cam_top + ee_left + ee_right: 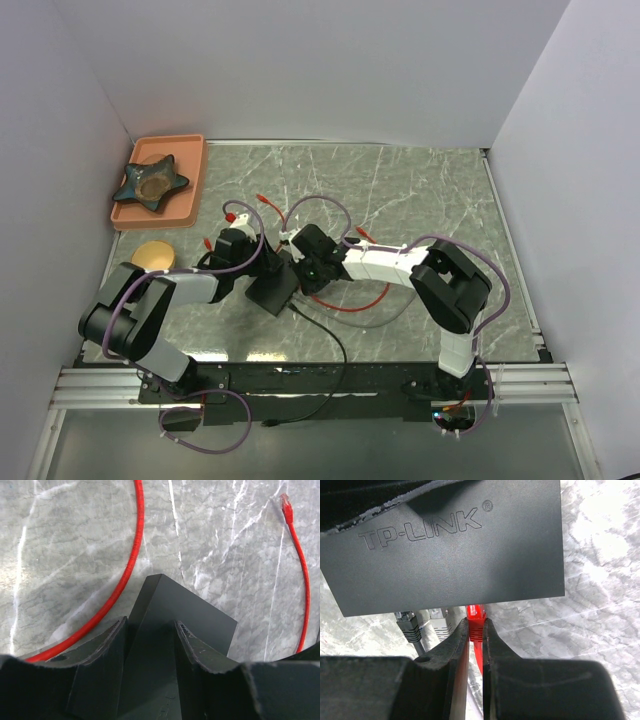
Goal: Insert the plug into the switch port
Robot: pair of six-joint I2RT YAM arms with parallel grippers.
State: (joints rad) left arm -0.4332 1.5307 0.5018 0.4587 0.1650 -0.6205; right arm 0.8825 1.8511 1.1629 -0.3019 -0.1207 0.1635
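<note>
The switch is a flat matte-black box marked TP-LINK (450, 545); it also shows in the top view (272, 292) and the left wrist view (190, 610). My left gripper (150, 630) is closing on the box, one finger on each side, and it shows in the top view (258, 268) too. My right gripper (476, 627) is shut on a red plug (476, 616), whose tip is at the box's port edge. The port itself is hidden under that edge. A grey plug (440, 620) and a black plug (407, 622) sit in the ports beside it.
An orange tray (190, 180) with a star-shaped dish stands at the far left, with a yellow disc (152, 255) below it. Red cable (350, 303) and black cable (330, 340) loop on the marble near the arms. Another red cable (305, 590) lies to the right in the left wrist view.
</note>
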